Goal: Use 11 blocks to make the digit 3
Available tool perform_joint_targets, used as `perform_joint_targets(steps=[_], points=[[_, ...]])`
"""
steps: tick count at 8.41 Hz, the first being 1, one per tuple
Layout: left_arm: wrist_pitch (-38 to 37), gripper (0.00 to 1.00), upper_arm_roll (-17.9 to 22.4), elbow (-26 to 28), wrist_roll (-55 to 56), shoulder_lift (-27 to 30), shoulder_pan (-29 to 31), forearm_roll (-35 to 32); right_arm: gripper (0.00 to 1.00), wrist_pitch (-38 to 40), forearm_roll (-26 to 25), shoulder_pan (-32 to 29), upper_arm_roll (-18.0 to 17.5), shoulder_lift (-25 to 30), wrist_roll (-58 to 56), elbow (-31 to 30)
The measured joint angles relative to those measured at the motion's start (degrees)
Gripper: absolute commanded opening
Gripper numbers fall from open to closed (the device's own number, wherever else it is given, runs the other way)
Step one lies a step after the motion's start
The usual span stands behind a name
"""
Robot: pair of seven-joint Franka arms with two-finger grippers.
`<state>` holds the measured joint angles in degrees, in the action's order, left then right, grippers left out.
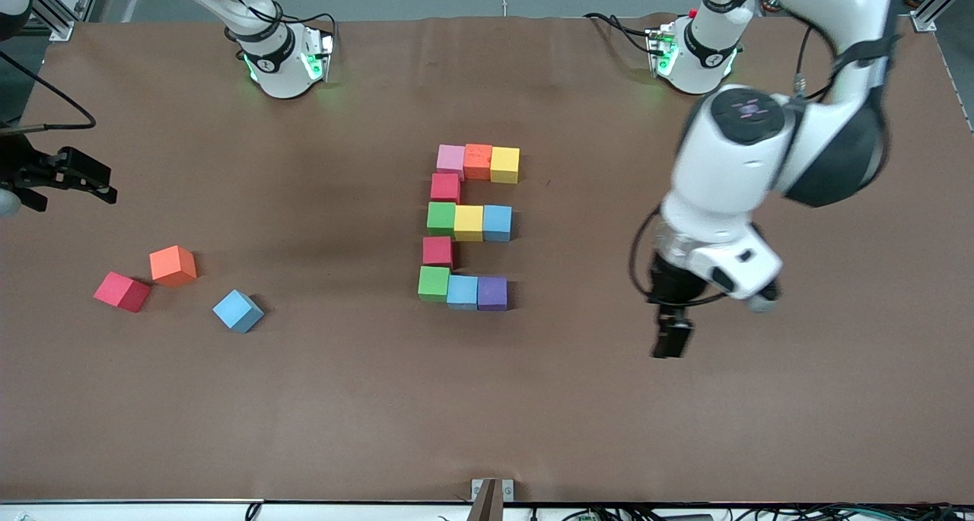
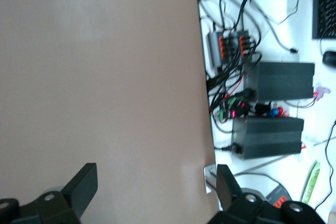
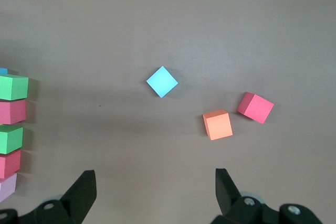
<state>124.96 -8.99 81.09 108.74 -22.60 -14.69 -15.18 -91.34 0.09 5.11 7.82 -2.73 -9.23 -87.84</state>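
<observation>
In the front view, I am seeing the digit 3 lying in the middle of the frame on the worktop. It is showing three rows of three cubes joined by two single red ones, so I am judging the figure complete. Three spare cubes (red, orange, blue) are sitting well apart from it, toward the right arm's end. The left pincer is hanging over bare worktop at the left arm's end. The right pincer is waiting over the worktop's edge.

In the left wrist view, the left pincer is showing its fingers spread with nothing between them.

In the right wrist view, the right pincer is likewise gaping and empty above the spare cubes.

I am expecting these foam cubes to be light, slightly squashy and grippy. I would be clamping any one gently across two free flat faces, since a nudge would be shoving its touching neighbours.
</observation>
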Motion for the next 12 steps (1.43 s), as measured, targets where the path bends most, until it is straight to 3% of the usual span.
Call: perform_joint_targets(steps=[3,6,9,12], points=[[-2.1,1.00,0.0,3.8,-16.2,5.4,7.6,0.7,1.00,0.2,0.0,0.0,0.0,0.0,0.0,0.0],[-2.6,1.00,0.0,11.1,-41.5,13.0,16.1,7.6,1.00,0.5,0.0,-0.2,0.4,0.0,0.9,0.0],[-13.4,1.00,0.2,15.0,-66.6,18.4,17.7,10.2,1.00,1.2,0.0,-0.3,0.5,0.0,2.1,0.2],[-20.7,1.00,4.1,14.7,-90.3,21.0,18.0,13.5,1.00,2.7,0.0,-0.3,0.5,0.0,4.3,0.3]])
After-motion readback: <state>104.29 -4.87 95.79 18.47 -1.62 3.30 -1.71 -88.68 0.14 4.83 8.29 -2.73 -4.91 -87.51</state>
